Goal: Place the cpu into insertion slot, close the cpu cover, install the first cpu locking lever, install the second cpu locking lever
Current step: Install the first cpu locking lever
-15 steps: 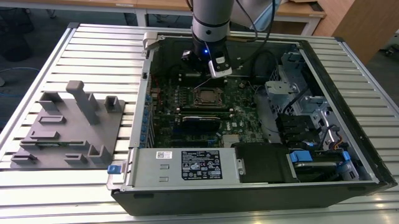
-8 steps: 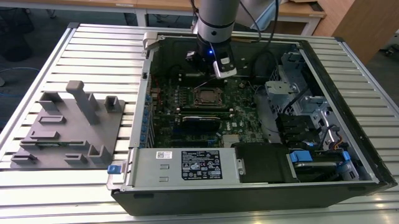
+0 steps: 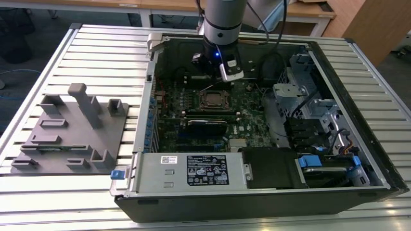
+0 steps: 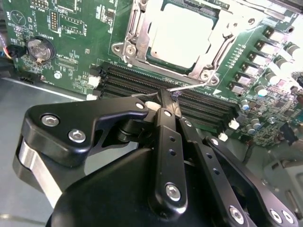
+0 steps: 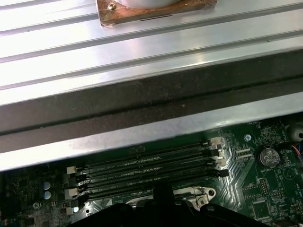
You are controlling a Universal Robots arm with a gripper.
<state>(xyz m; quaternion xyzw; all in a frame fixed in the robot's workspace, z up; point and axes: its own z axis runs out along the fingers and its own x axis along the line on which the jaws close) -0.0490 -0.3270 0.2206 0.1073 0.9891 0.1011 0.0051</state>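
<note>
In the exterior view my hand (image 3: 227, 77) hangs inside the open computer case (image 3: 257, 204) on the slatted surface (image 3: 96, 53), just beside the insertion slot (image 3: 212, 99). In the second wrist view the cpu (image 4: 182, 33) sits in that slot with the cpu cover (image 4: 136, 33) lying around it. My fingers are drawn together, with their tips at the end of a thin locking lever (image 4: 189, 86) over the memory slots (image 4: 137, 78). I cannot tell whether they pinch it. In the first wrist view those slots lie near a coin battery (image 5: 268, 156)
</note>
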